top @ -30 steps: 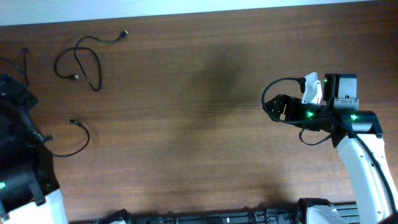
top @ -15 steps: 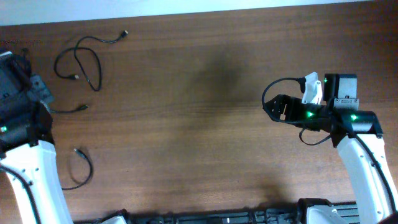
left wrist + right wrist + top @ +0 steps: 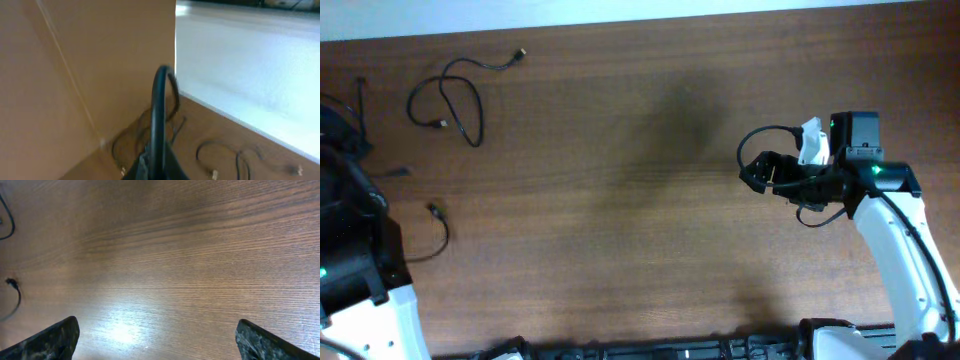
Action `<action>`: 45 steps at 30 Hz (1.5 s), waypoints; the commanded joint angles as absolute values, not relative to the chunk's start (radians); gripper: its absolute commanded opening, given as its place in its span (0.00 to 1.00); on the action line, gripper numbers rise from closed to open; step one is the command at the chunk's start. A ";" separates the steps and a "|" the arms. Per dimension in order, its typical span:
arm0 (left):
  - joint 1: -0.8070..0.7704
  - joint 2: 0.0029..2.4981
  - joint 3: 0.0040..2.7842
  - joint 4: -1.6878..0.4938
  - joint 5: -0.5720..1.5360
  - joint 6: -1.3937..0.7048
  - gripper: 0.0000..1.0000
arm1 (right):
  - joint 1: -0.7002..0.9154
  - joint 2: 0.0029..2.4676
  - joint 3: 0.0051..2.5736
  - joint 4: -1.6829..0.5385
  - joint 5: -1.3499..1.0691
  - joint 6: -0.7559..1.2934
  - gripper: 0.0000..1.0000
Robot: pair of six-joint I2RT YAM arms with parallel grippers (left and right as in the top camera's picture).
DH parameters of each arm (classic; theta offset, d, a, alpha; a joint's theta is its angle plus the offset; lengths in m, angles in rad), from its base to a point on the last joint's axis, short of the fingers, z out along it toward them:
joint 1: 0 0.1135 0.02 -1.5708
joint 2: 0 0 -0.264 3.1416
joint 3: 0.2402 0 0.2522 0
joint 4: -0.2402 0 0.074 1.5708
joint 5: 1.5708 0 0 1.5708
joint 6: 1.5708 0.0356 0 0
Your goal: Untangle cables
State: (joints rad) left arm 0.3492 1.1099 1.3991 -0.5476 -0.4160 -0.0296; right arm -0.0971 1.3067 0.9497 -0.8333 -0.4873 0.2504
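The right gripper hovers over bare wood on the right half of the table. Its fingers are spread wide apart with nothing between them, as the right wrist view shows at both lower corners. All the cables are well away to its left, across the table. The looped cable is near the far left corner, with one plug end reaching back toward the middle of the table. The hooked cable hangs nearer the front. Its small plug dangles in the air, and its other end runs in beside the left arm.

The left gripper shows only as a dark, blurred shape at the bottom edge of its own wrist view. Its fingers are clamped on a cable. A black cord arches straight up from that shape, close to the lens and out of focus. Ahead of this gripper and to its right the looped cable rests flat on the table. More thin cord lies bunched directly ahead, near the table's far edge.
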 commanded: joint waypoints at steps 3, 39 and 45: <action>0.352 1.209 1.407 -0.757 -0.423 -0.119 0.00 | -0.090 1.316 0.944 -0.833 -0.478 0.243 0.99; 0.068 2.042 1.376 -0.124 -0.112 -0.207 0.61 | -0.090 1.316 0.944 -0.642 -0.478 0.244 0.99; 0.099 2.062 1.382 -0.033 -0.300 -0.287 0.00 | -0.090 1.316 0.944 -0.639 -0.478 0.244 0.99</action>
State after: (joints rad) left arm 0.0860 2.0632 1.3720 -0.0658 -0.2451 -0.2680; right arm -0.0971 1.3148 0.9493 -0.6479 -0.4870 0.2504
